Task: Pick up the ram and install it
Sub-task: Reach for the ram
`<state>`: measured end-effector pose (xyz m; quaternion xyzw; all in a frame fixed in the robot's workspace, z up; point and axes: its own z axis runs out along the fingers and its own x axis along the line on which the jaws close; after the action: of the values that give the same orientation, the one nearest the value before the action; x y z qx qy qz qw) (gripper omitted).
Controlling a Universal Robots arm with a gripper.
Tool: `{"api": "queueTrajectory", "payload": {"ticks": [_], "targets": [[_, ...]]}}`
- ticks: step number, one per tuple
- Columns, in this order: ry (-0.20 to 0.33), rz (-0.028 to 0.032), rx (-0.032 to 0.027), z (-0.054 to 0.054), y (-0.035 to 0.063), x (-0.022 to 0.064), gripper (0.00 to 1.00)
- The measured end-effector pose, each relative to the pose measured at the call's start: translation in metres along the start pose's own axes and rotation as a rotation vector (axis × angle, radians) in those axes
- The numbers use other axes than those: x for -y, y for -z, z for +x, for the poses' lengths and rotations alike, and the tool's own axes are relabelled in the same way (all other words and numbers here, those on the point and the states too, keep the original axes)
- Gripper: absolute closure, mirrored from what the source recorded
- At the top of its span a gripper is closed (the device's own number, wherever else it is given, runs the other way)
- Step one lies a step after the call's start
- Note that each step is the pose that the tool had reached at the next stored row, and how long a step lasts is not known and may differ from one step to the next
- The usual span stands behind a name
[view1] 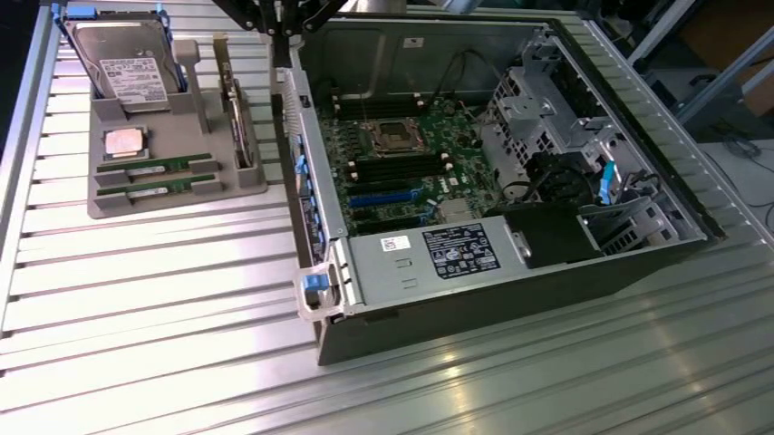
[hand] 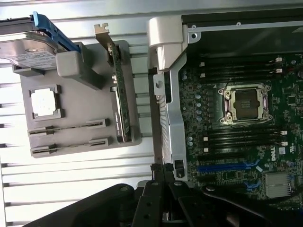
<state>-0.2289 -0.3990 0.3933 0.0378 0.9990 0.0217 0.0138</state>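
Two ram sticks [view1: 158, 166] [view1: 159, 188] lie edge-up in the slots of a grey holder tray [view1: 217, 195] at the exterior view's left. In the wrist view the same two sticks [hand: 66, 127] [hand: 70, 144] sit side by side below the silver processor. My gripper [view1: 282, 20] hangs high above the gap between the tray and the open computer case [view1: 484, 299], well away from the sticks. Its black linkage [hand: 158, 203] shows in the wrist view with nothing in it. Black memory slots [view1: 393, 168] [hand: 244, 137] flank the empty processor socket on the motherboard.
The tray also holds a hard drive [view1: 121, 63], a square silver processor [view1: 125, 140] and an upright green expansion card [view1: 242, 118]. The case's side wall with blue latches [view1: 303, 172] rises between tray and motherboard. A power supply [view1: 448, 254] fills the case's near end.
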Motion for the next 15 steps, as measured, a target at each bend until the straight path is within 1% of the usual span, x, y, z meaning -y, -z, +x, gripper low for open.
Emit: {"api": "queueTrajectory", "payload": {"ticks": [6,9,15], "targets": [[0.000,0.0001,0.0000,0.007,0.0002,0.0005,0.89],[0.000,0.0003,0.0001,0.013,0.0004,0.0009,0.89],[0.000,0.0003,0.0003,0.019,0.0005,0.0014,0.89]]}}
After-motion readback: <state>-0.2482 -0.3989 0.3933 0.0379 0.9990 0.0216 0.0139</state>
